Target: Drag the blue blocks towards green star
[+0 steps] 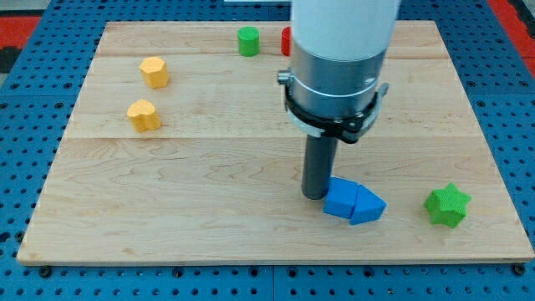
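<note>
Two blue blocks lie side by side and touching near the view's bottom right: a blue cube-like block (pixel 340 199) and a blue wedge-shaped block (pixel 368 205) to its right. The green star (pixel 447 205) sits further right, apart from them. My tip (pixel 314 196) rests on the board just left of the blue cube-like block, touching or nearly touching its left side. The arm's pale body rises above it to the view's top.
A green cylinder (pixel 248 41) and a red block (pixel 286 40), partly hidden by the arm, stand at the view's top. Two yellow blocks, one hexagonal (pixel 154 72) and one heart-like (pixel 143 114), sit at upper left. The wooden board (pixel 209 184) lies on a blue pegboard.
</note>
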